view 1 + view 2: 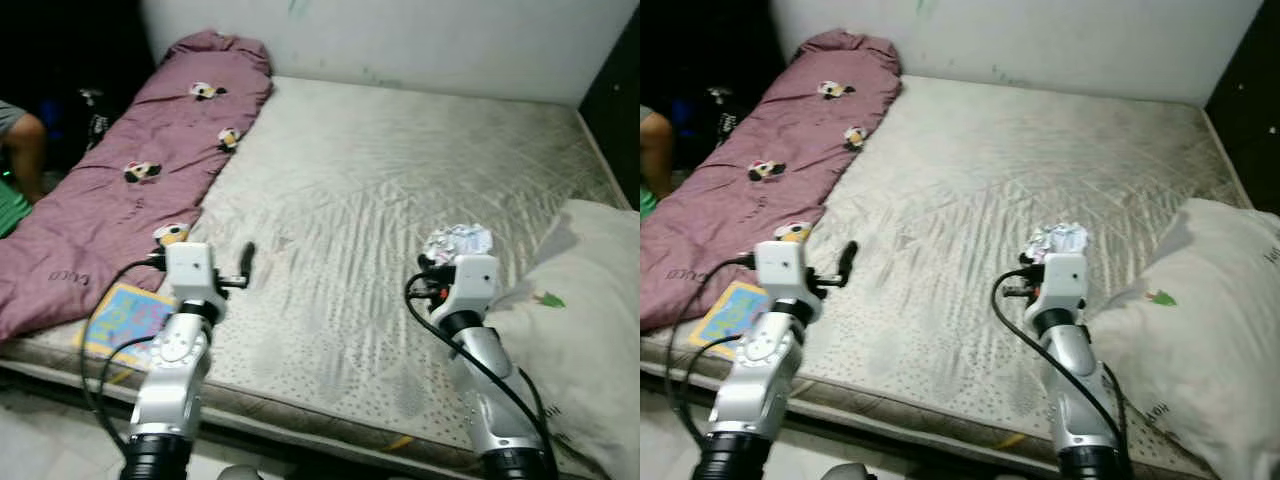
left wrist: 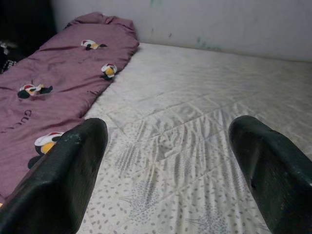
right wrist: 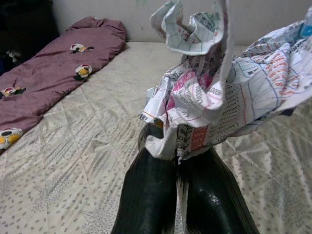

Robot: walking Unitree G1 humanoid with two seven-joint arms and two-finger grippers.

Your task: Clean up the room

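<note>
Right wrist view: right gripper (image 3: 181,168) jaws pinch crumpled printed paper (image 3: 229,87) above the bed (image 1: 380,190); left gripper (image 2: 165,170) jaws spread wide over the mattress

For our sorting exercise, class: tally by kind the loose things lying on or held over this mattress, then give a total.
Purple blanket with penguin prints: 1
White pillow: 1
Colourful book, at the mattress edge: 1
Crumpled printed paper, pinched in the right claw: 1
Total: 4
The left claw is open and holds nothing.
</note>
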